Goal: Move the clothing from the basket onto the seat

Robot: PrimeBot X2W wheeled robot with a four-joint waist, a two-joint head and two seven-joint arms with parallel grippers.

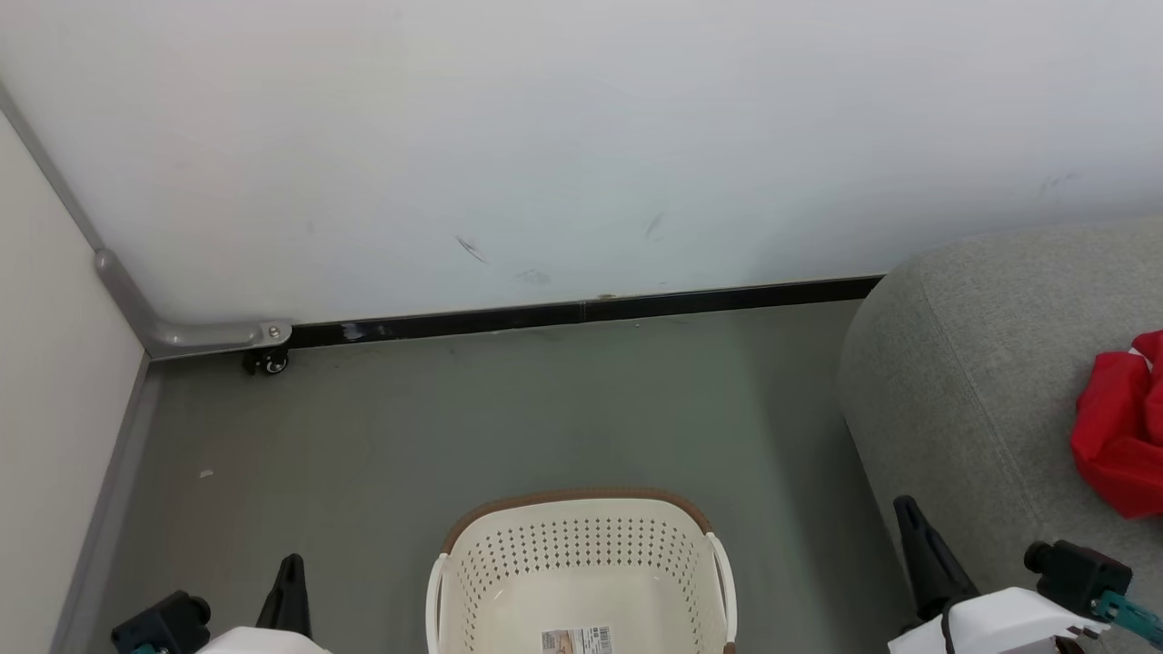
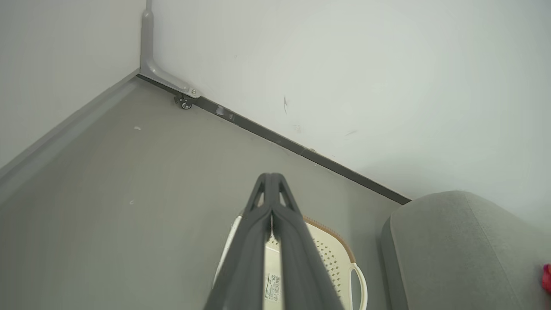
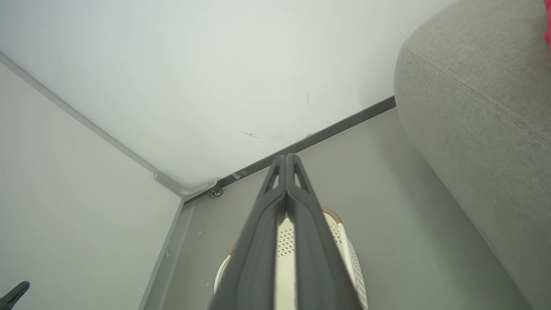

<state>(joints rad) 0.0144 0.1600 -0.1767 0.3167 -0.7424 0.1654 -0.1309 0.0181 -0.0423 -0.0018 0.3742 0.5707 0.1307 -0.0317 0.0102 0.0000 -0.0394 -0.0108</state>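
1. The clothing (image 1: 1119, 436) lay bunched on the seat (image 1: 963, 381), apparently its delivered place.
2. The basket (image 1: 581, 554) stood on the floor, bare inside.
3. The left tool (image 2: 270, 183) and right tool (image 3: 286, 161) were clenched on nothing, probably because no garment was left to lift.

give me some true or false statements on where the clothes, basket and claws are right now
1. The clothing lies on the seat. True.
2. The basket stands on the seat. False: it stands on the floor.
3. The left claw is open. False: it is shut, holding nothing.
4. The right claw is shut. True.
5. Red fabric lies in the basket. False: its visible bottom bears a label, no fabric.
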